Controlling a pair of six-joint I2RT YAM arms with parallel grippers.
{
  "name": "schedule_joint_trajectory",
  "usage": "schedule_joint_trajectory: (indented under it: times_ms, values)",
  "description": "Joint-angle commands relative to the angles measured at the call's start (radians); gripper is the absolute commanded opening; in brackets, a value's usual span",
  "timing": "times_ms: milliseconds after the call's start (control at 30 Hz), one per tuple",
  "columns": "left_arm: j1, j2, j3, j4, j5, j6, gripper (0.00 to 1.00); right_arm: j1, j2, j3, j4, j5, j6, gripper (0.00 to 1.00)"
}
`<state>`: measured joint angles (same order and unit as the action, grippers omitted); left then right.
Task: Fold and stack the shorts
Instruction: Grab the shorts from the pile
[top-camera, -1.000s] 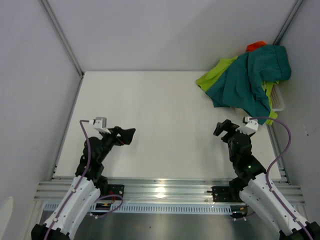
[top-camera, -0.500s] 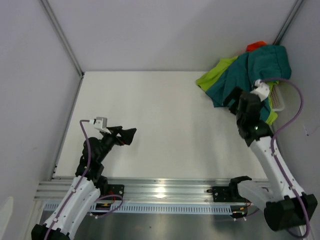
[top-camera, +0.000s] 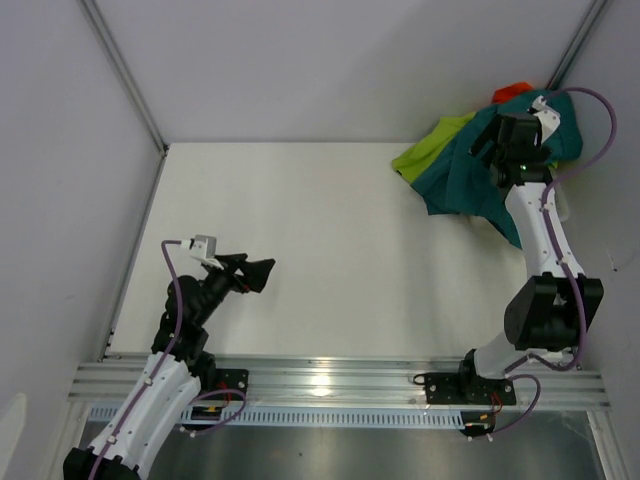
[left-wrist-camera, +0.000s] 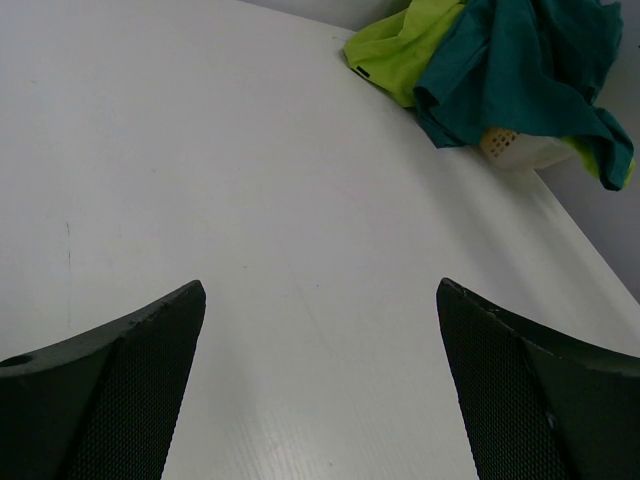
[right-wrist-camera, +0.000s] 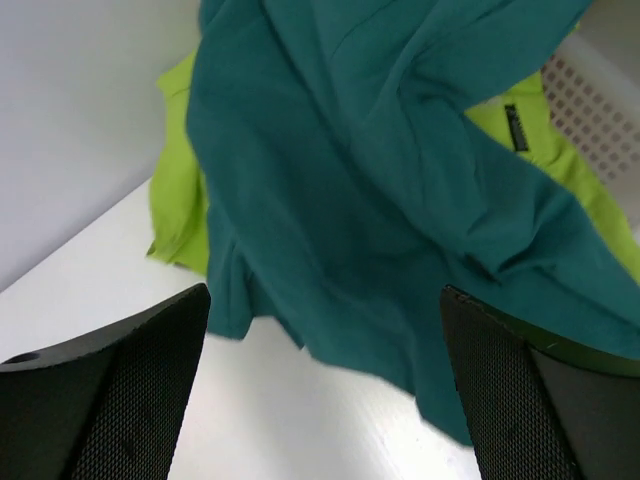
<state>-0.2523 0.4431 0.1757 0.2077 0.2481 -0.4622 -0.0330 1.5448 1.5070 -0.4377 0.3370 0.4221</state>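
While the right gripper (right-wrist-camera: 325, 295) hangs at the two o'clock corner of the table (top-camera: 330, 230) with its jaws spread wide and nothing between them, the teal shorts (top-camera: 480, 170) lie rumpled just beneath it. They are draped over the white basket (right-wrist-camera: 600, 90) and overlap the lime green shorts (top-camera: 430, 152). At eight o'clock, the left gripper (left-wrist-camera: 320, 290) hovers over the table, equally wide open and holding nothing.

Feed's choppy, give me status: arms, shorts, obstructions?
Left gripper open, low over table. Right gripper open above teal shorts. Lime green shorts underneath, both draped on white basket. Nothing blocking.
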Motion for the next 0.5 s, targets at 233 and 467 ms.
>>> schedule_joint_trajectory:
  times_ms: [233, 467]
  values:
    - [0.002, 0.02, -0.008, 0.058, 0.026, 0.005, 0.99, -0.085, 0.132, 0.213, -0.007, 0.132, -0.088, 0.97]
    - [0.002, 0.029, -0.01, 0.045, 0.025, 0.005, 0.99, -0.1, 0.221, 0.255, 0.03, 0.12, -0.111, 0.9]
